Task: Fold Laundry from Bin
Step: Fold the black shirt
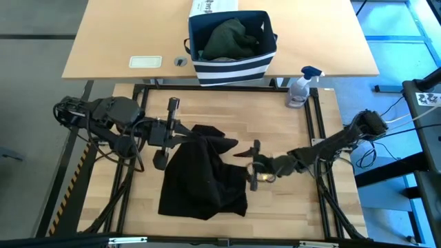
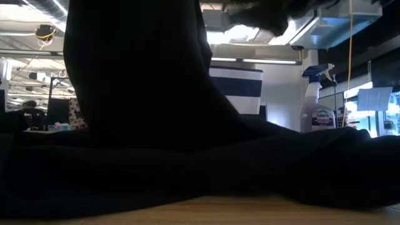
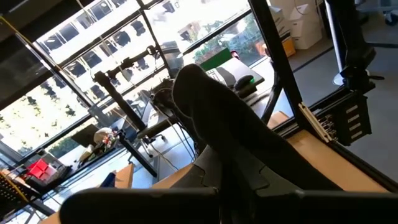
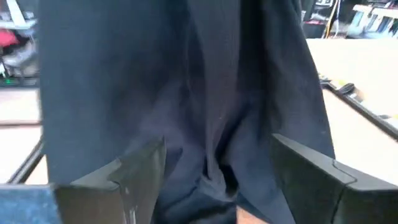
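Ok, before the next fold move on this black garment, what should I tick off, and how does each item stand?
1. Left tool shut on the black cloth garment, lifting one edge: ok.
2. Right tool open beside the garment, gripping nothing: ok.
3. Garment flat on the wooden table: not ok, bunched.
4. Navy striped fabric bin upright, dark green garment inside: ok.
5. Spray bottle clear of the arms: ok.
6. Garment's far edge, hidden underneath: cannot tell.

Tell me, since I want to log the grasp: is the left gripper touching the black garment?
Touching. In the left wrist view the black garment runs up from between the shut fingers of the left gripper, pinched there.
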Robot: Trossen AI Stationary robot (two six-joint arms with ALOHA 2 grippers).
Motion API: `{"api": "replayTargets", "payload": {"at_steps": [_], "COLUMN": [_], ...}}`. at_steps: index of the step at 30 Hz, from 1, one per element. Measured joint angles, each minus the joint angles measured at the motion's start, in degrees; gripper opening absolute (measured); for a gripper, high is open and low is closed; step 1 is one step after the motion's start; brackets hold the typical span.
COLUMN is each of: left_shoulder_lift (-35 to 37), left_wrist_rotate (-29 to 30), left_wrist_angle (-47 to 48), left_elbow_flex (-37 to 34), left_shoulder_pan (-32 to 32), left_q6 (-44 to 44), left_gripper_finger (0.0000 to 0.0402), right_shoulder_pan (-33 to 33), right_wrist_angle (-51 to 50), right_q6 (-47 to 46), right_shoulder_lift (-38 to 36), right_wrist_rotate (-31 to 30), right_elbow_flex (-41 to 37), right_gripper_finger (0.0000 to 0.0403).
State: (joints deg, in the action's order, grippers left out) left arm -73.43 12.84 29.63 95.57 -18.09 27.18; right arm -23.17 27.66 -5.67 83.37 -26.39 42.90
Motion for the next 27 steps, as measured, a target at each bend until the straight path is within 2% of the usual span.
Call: {"api": "replayTargets", "payload": {"at_steps": [7, 10, 17, 27], "left_shoulder_lift": [0.0, 0.0, 0.0, 0.0], "left_wrist_rotate": [0.6, 1.7, 1.7, 1.7], "left_wrist_angle": [0.0, 0.0, 0.0, -0.5], "left_elbow_flex": [0.0, 0.0, 0.0, 0.0], "left_shoulder_pan": [0.0, 0.0, 0.0, 0.0], "left_q6": [-0.1, 0.0, 0.2, 0.0], "left_gripper_finger": [0.0, 0.0, 0.0, 0.0], "right_shoulder_pan": [3.5, 3.4, 4.4, 8.0], "right_wrist_angle": [3.0, 4.3, 14.3, 15.9], "right_q6": [-1.8, -2.6, -2.6, -2.9], "right_shoulder_lift": [6.4, 8.9, 15.1, 17.1], "right_wrist_rotate": [10.1, 10.9, 12.4, 13.5], "right_elbow_flex": [-0.1, -0.1, -0.1, 1.3], "right_gripper_finger": [0.0282, 0.0282, 0.0282, 0.0282]}}
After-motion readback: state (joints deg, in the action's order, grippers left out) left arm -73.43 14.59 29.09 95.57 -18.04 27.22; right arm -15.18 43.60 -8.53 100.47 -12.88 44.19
